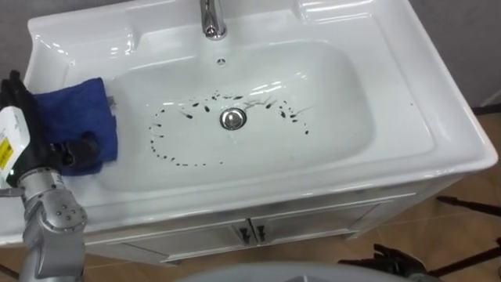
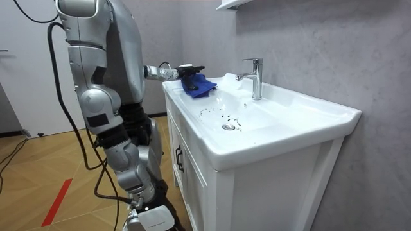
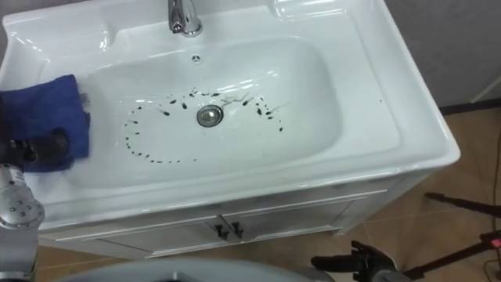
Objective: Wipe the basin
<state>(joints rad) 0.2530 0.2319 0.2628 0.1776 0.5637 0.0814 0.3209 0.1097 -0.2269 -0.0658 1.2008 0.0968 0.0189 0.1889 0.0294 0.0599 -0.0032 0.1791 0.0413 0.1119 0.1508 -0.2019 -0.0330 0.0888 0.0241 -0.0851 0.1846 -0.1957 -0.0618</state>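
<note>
Grey wall, wood floor, and a white vanity basin [image 1: 438, 149] with the robot standing at it. Far left, the left hand [image 1: 77, 149] rests open on a bunched blue cloth [image 1: 74, 113]. The cloth sits on the basin's left rim, right at the edge of the bowl and not down in it. Moving right, a loose ring of dark specks [image 1: 168, 157] curves round the drain [image 1: 232, 118], with more scattered just past it and the faucet [image 1: 212, 19] up behind. My read: cloth's not in hand and the dirty bit isn't wiped yet, so the next move is to grip the cloth, slide it down the slope and drag it across those specks, probably toward the drain. One lone speck [image 1: 410, 103] sits on the right rim too. Most of the palm is buried behind the cloth, and the dark thing at bottom right is the right hand, hanging open.
</note>
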